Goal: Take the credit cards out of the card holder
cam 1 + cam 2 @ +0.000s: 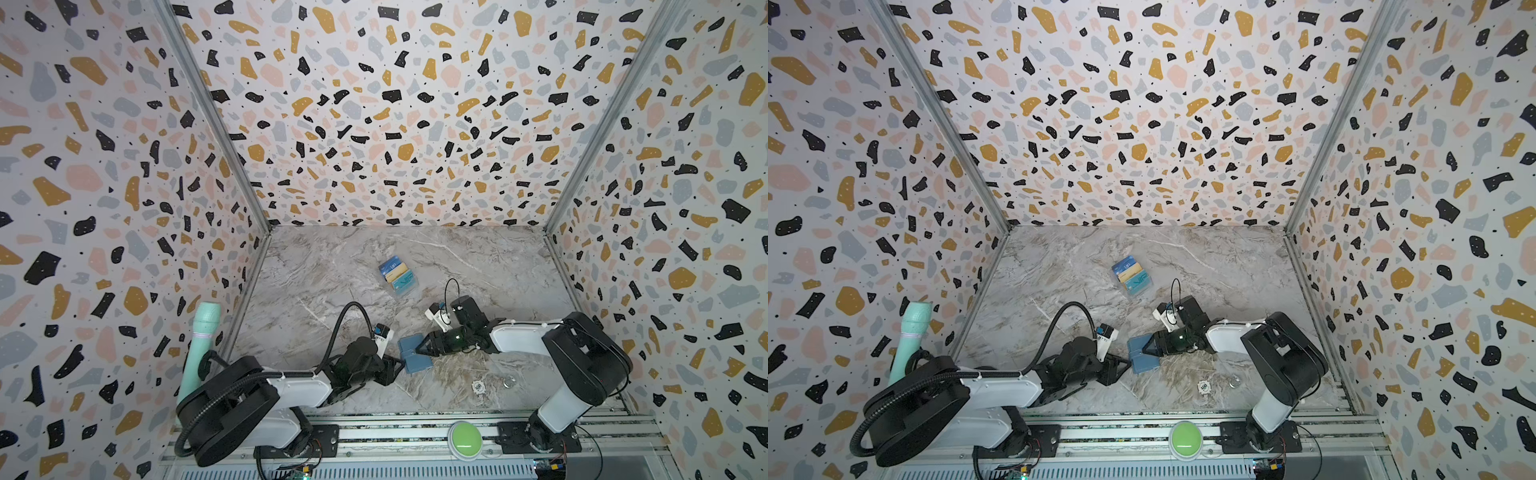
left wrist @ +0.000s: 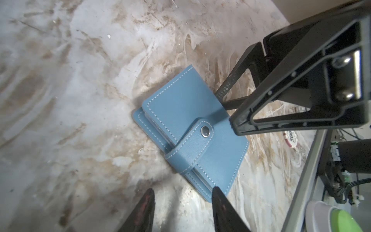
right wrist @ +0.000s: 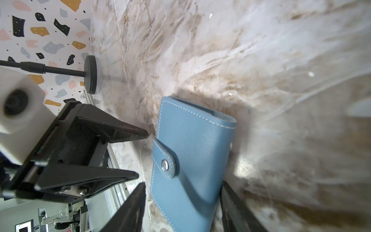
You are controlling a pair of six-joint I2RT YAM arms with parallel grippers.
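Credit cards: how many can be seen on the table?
3, overlapping mid-table: dark blue plastic card farthest, yellow-tan card between, teal card nearest. The snapped-shut slate-blue leather-look wallet may hide more.

Bright, even overhead light, soft shadows; wrist views blurred, warped at edges.

Both top views hang high over the front edge and look down and forward across the marble table (image 1: 478, 266), so the arm bases (image 1: 232, 415) fill the bottom of the frame and the back wall (image 1: 395, 104) the upper half. It's basically the same shot nudged sideways. The wrist cams sit way closer, each peering past its own jaws at the card holder (image 2: 190, 128) from opposite sides, so the left wrist cam also catches the right gripper (image 2: 225, 109), the right wrist cam the left gripper (image 3: 143, 153).
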